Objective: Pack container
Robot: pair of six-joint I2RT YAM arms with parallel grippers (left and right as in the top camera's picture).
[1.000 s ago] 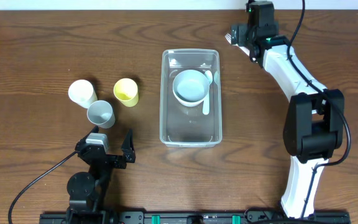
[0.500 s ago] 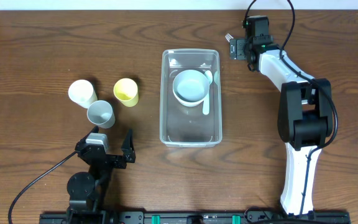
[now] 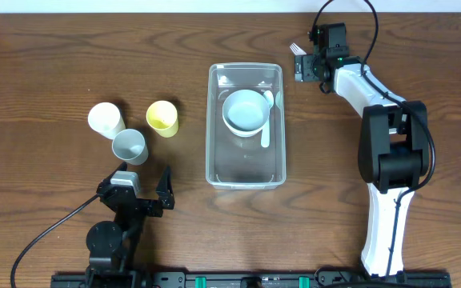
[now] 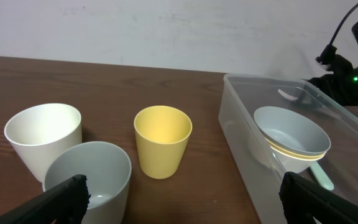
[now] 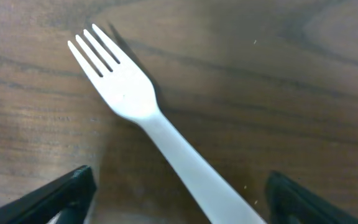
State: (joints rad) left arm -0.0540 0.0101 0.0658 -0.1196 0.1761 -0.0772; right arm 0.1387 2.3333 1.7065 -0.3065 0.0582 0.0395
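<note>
R gripper (image 5: pixel 179 186) spread astride white fork (image 5: pixel 129 93), no grip, L gripper (image 4: pixel 182 199) wide open, empty, bowl (image 3: pixel 244 110) in container (image 3: pixel 212 152).

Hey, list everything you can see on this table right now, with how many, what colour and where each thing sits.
container: one, clear, middle of the table
bowl: one seen from overhead, pale bluish white, in the container's far half
spoon: one, white, in the container, right of the bowl
white cup: one, white, far left
grey cup: one, grey, nearest the left arm
yellow cup: one, yellow, closest to the container
fork: one, white, on the table by the container's far right corner
table: one, brown wood
left tool: one, black, open, empty, near the grey cup
right tool: one, black, open, over the fork's handle
</note>
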